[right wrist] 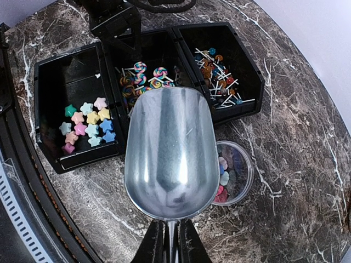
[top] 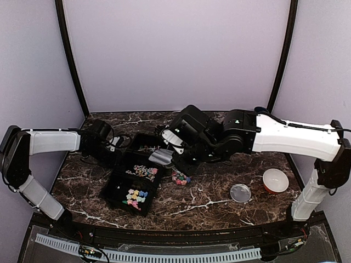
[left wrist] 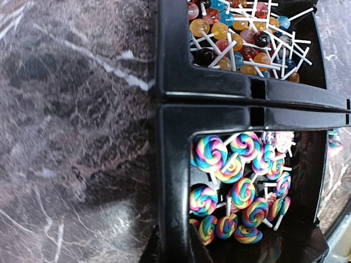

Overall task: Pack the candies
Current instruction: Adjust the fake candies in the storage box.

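The candies lie in a black three-compartment tray (right wrist: 112, 101): pastel stars (right wrist: 88, 123), swirl lollipops (right wrist: 143, 76) and small round lollipops on sticks (right wrist: 219, 68). More candies fill a small clear jar (right wrist: 237, 171) beside the tray. My right gripper (right wrist: 173, 246) is shut on the handle of an empty metal scoop (right wrist: 170, 148), which hovers over the tray's right edge, beside the jar. My left gripper (left wrist: 176, 244) is shut on the tray's wall (left wrist: 175, 164) next to the swirl lollipops (left wrist: 241, 192). From above, the left gripper (top: 117, 147) sits at the tray's far left side.
A clear round lid (top: 240, 193) and an orange and white bowl (top: 275, 181) lie on the marble table to the right. The table's front edge (top: 164, 227) runs close below the tray (top: 112, 189). The right arm reaches over the table's middle.
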Controlling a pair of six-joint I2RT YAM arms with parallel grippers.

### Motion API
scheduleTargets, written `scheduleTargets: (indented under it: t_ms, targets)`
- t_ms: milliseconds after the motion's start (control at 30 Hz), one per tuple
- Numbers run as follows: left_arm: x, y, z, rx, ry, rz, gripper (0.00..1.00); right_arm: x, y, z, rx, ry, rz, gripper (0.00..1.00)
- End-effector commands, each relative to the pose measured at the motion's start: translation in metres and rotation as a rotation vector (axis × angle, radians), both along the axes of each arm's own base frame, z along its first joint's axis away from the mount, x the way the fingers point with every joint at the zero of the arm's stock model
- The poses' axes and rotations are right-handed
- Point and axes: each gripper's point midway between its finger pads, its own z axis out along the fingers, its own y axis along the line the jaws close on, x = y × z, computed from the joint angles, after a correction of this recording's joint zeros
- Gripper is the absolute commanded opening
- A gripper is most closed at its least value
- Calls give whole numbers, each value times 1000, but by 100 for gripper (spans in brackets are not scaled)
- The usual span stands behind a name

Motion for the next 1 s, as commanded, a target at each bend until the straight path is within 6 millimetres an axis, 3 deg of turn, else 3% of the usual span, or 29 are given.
scheduleTargets:
  t_ms: [0, 367, 633, 967]
  targets:
    - [-3, -20, 32, -213, -29, -5, 0, -2, 5, 17, 20, -9, 1, 0]
    - [-21, -47, 61, -539, -20, -48, 0, 7, 13, 15, -80, -8, -20, 0]
    - [-30, -61, 71, -675, 2, -103, 0, 2, 22, 27, -51, 2, -1, 0]
    - [-17, -32, 51, -396, -37, -28, 0, -6, 11, -10, -235, 41, 47, 0]
